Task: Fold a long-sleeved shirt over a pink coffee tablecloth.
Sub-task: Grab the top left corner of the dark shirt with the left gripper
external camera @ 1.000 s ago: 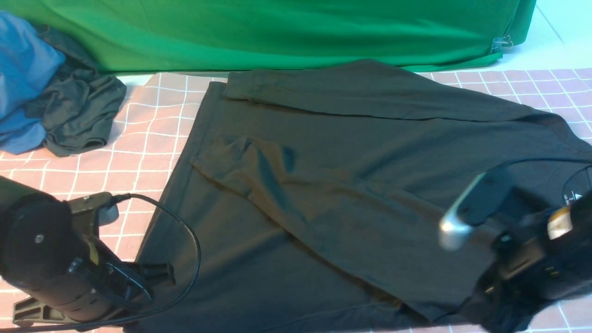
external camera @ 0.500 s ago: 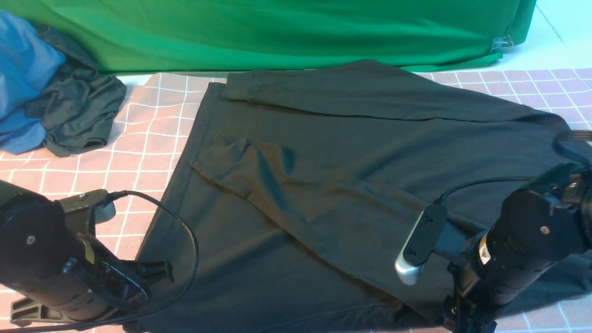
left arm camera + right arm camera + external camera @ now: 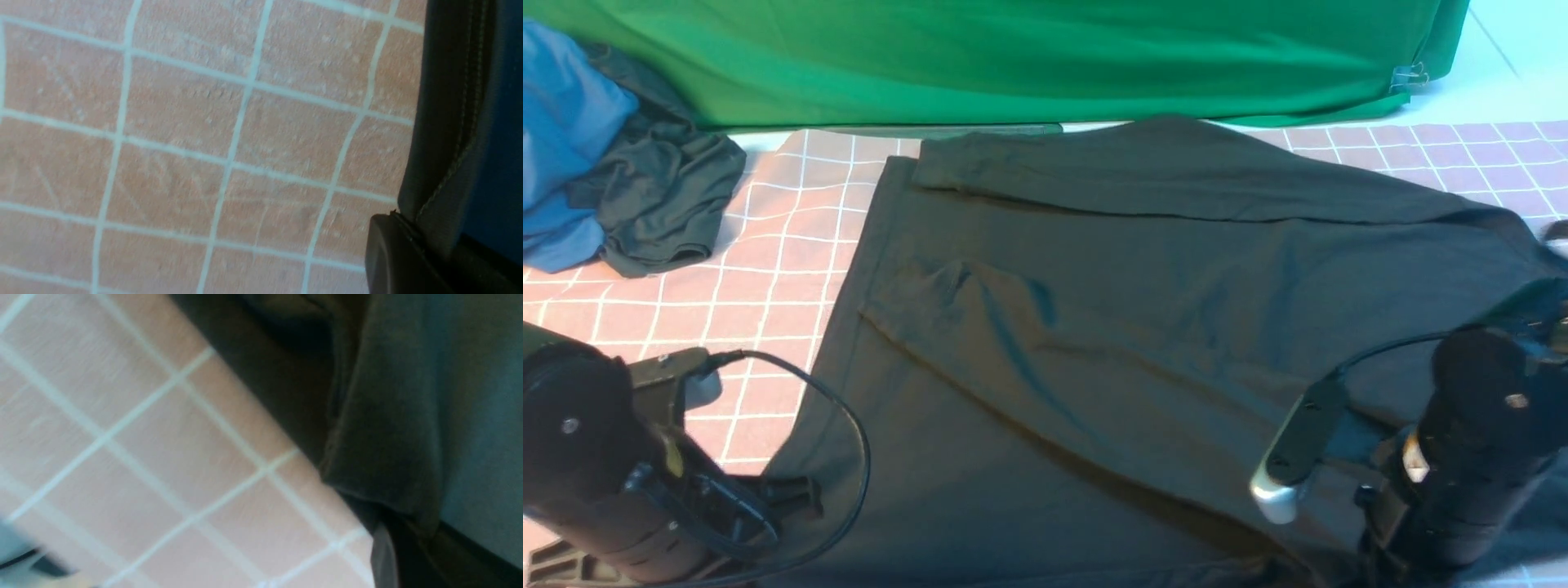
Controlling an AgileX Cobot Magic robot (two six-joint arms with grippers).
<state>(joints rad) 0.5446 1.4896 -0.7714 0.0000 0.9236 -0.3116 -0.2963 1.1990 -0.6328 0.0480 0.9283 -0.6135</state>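
The change is on the right: a second ago the right arm was up and blurred beside the collar. It has since swung down to the near right of the long-sleeved shirt, and the right gripper has snapped closed from wide open. In its wrist view the dark fabric gathers into a bunch just where the finger sits, so it looks clamped on the shirt's near right edge. The left gripper has not altered; it stays pinched on the stitched hem at the shirt's near left corner. The shirt lies spread across the middle of the pink coffee tablecloth, one sleeve folded along its far edge and the other sleeve laid slanting over the body. Its far edge has crept slightly toward the near side, which suggests both arms are already taking up tension. With both near corners held, the sleeve folds seem done and the shirt is likely being dragged toward the near side.
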